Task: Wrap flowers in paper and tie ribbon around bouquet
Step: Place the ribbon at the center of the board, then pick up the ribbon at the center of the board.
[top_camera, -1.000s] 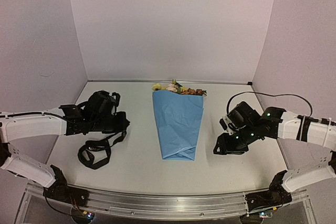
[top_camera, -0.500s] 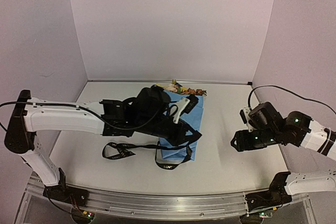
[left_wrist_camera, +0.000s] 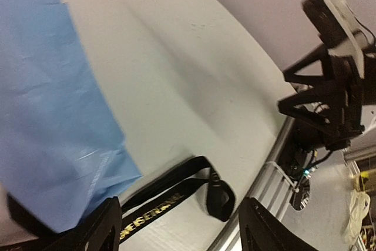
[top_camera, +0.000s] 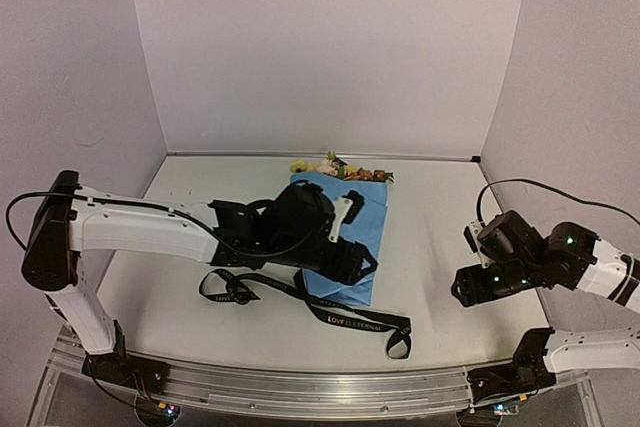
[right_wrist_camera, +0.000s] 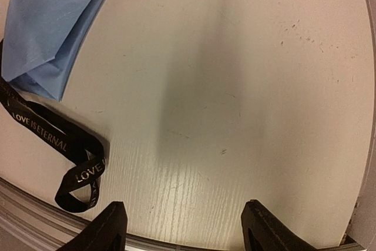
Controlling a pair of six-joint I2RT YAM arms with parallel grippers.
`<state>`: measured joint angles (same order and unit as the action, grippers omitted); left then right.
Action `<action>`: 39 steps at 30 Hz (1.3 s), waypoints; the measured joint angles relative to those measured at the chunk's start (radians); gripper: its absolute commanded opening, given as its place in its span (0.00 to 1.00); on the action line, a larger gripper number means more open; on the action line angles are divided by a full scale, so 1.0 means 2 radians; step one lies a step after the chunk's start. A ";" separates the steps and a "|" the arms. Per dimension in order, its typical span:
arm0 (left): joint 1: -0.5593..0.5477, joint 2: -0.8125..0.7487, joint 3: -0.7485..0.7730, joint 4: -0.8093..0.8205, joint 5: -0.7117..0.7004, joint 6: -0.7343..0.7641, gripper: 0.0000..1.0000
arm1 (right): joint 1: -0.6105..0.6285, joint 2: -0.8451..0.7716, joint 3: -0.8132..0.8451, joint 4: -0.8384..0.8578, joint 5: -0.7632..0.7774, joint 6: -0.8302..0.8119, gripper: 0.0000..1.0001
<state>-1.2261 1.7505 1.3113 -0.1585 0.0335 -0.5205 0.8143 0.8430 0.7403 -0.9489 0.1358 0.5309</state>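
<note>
The bouquet [top_camera: 352,215] lies mid-table, a light-blue paper [left_wrist_camera: 47,110] cone with flowers [top_camera: 338,167] showing at its far, wide end. The black ribbon [top_camera: 345,313] with pale lettering lies loose on the table, from loops at the left [top_camera: 226,287] past the cone's narrow end to a loop near the front edge [right_wrist_camera: 76,174]. My left gripper [top_camera: 358,265] hangs open over the cone's narrow end; in the left wrist view the ribbon [left_wrist_camera: 176,195] lies on the table below the left gripper [left_wrist_camera: 181,210]. My right gripper [top_camera: 472,289] is open and empty, to the right of the bouquet.
The metal front rail [top_camera: 300,387] runs along the table's near edge, close to the ribbon's end loop. The right arm [left_wrist_camera: 335,98] shows in the left wrist view. Walls close in the back and both sides.
My left arm swung from the left across to the bouquet's narrow end, dragging the ribbon with it, then opened and let it go. The right arm drew back to the right and opened wider.
</note>
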 measured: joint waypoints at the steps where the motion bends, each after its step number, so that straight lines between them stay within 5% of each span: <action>1: 0.009 -0.019 -0.021 -0.002 -0.013 -0.015 0.72 | 0.005 0.007 0.000 0.004 -0.003 -0.004 0.68; 11: 0.105 -0.219 -0.227 -0.075 -0.141 -0.187 0.77 | 0.088 0.189 0.075 0.080 -0.074 -0.088 0.61; 19: 0.182 -0.344 -0.359 -0.164 -0.172 -0.319 0.76 | 0.160 0.389 0.235 0.133 -0.115 -0.155 0.58; 28: 0.227 -0.392 -0.378 -0.188 -0.170 -0.360 0.75 | 0.180 0.525 0.337 0.157 -0.130 -0.185 0.55; 39: 0.237 -0.376 -0.378 -0.187 -0.158 -0.355 0.75 | 0.180 0.589 0.371 0.160 -0.105 -0.180 0.44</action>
<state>-0.7511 0.9989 0.5549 -0.5331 -0.2816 -1.2313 1.1744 2.0208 1.4831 -0.6284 -0.0738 0.1713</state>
